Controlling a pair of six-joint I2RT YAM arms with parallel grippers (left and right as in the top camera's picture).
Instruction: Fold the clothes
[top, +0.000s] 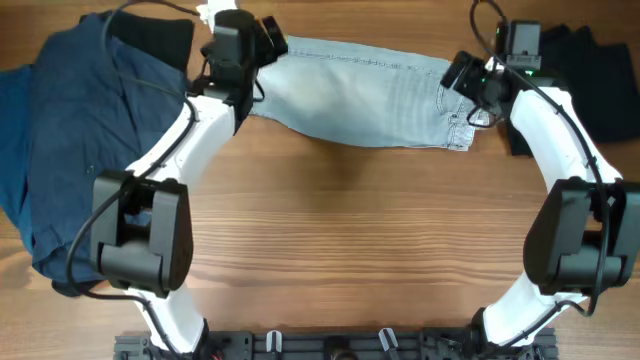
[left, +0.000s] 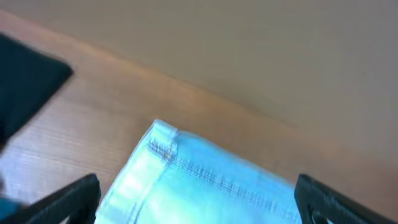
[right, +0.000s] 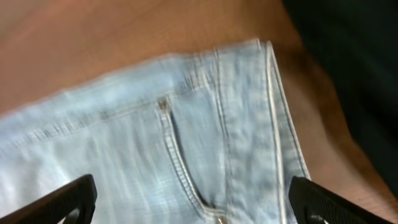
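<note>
Wood-grain tabletop (top: 330, 230) fills the overhead view, with both arm bases at 6 o'clock. The denim shorts (top: 360, 100) lie flat at 12 o'clock on this surface. They are laid out as one long light-blue band running from 10 o'clock to 2 o'clock. The near edge of the band bows slightly toward the table centre.

The left gripper (top: 255, 45) is positioned above the left end of the shorts. In the left wrist view its fingers (left: 74, 196) sit at the two lower corners of the frame, spread wide with nothing clamped between them. A hemmed corner (left: 163, 134) of the denim lies on the wood between the fingers. Contact between fingertips and fabric cannot be determined.

The right gripper (top: 468, 78) is positioned above the right end of the shorts. In the right wrist view its fingers (right: 68, 199) are likewise spread wide and hold nothing. Denim with a curved pocket seam (right: 180, 155) and a stitched edge lies flat between them.

A dark blue garment (top: 80, 130) lies crumpled at 9 to 10 o'clock on the table, partly under the left arm. A black garment (top: 590, 70) lies at 2 o'clock, just beside the right end of the shorts. The right gripper hides the boundary, so it cannot be determined whether these two items touch.
</note>
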